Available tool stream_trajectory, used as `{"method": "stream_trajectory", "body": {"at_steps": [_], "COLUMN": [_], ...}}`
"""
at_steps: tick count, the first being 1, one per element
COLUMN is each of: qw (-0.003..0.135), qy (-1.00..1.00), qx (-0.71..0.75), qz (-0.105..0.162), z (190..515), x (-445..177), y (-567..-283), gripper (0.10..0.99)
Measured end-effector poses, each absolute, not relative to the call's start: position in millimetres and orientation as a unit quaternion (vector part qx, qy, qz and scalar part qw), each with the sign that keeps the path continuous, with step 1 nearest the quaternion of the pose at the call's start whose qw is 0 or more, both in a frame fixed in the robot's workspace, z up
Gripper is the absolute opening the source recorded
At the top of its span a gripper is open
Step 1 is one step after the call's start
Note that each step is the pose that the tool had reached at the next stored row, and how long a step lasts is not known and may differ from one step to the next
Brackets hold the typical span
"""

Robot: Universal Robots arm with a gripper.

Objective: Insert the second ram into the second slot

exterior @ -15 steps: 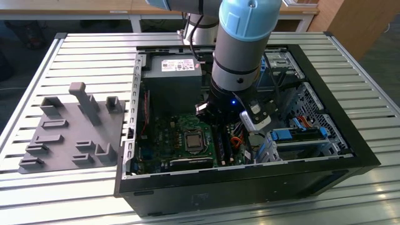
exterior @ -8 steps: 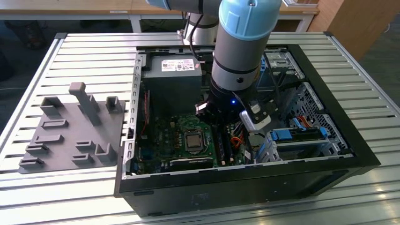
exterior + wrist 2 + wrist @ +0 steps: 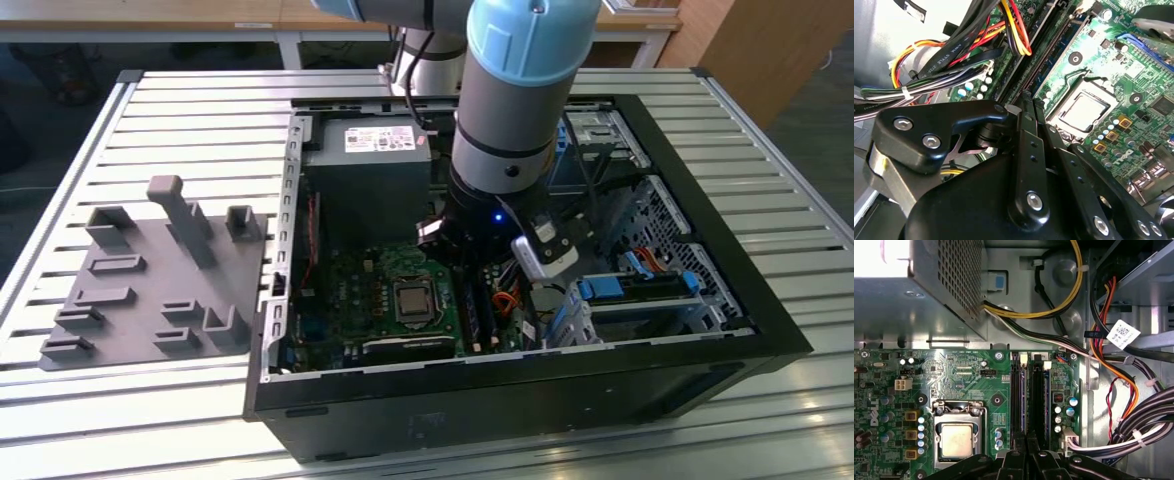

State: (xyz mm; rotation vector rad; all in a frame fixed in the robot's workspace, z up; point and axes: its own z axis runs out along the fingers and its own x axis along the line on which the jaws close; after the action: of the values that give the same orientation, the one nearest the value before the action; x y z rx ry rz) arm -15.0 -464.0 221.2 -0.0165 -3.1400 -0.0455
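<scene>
First wrist view: the gripper [image 3: 1026, 442] hangs low over the memory slots [image 3: 1029, 400] beside the processor socket [image 3: 956, 437], its fingers [image 3: 1013, 456] closed together. Whether the second ram is pinched between them, I cannot tell.

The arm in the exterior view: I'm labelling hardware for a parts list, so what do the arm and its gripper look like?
The arm is a thick grey tube with a light blue cap at its joint and a black wrist section showing a small blue light. In both wrist views the gripper is glossy black, built from flat linkage bars joined by silver screws.
</scene>
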Motion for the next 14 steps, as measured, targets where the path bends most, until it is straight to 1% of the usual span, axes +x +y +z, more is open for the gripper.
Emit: {"method": "stream_trajectory", "body": {"at_steps": [14], "qw": [0.000], "qy": [-1.000], "qx": [-0.012], "qz": [-0.015], "z": [218.9], "x": [-15.0], "y": [-464.0], "gripper": [0.129]}}
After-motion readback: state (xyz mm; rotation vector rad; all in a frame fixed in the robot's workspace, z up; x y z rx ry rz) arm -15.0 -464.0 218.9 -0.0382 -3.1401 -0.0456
